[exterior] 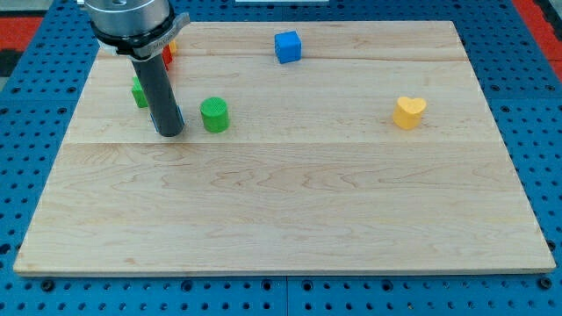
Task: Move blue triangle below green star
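My tip (169, 133) rests on the board at the view's upper left. A thin sliver of blue (182, 117) shows at the rod's right edge just above the tip; its shape cannot be made out, as the rod hides most of it. A green block (138, 91), partly hidden behind the rod, sits just up and left of the tip; its shape is not clear. A green cylinder (214, 115) stands just right of the tip.
A blue cube (287, 46) sits near the top middle. A yellow heart (409, 112) sits at the right. A red block (167, 55) peeks out behind the arm at the top left. The wooden board (290, 219) lies on a blue perforated table.
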Controlling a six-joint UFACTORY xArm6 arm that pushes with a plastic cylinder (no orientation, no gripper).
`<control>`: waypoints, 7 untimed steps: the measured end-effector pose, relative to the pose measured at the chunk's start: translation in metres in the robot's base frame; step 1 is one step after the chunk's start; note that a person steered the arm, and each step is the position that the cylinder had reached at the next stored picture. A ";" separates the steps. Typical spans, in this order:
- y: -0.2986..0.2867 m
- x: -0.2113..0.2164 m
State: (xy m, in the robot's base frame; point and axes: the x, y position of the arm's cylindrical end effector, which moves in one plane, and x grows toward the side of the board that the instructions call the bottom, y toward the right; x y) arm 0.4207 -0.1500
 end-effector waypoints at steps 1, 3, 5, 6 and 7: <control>0.009 0.000; 0.018 0.000; -0.004 -0.004; -0.016 -0.004; 0.025 -0.004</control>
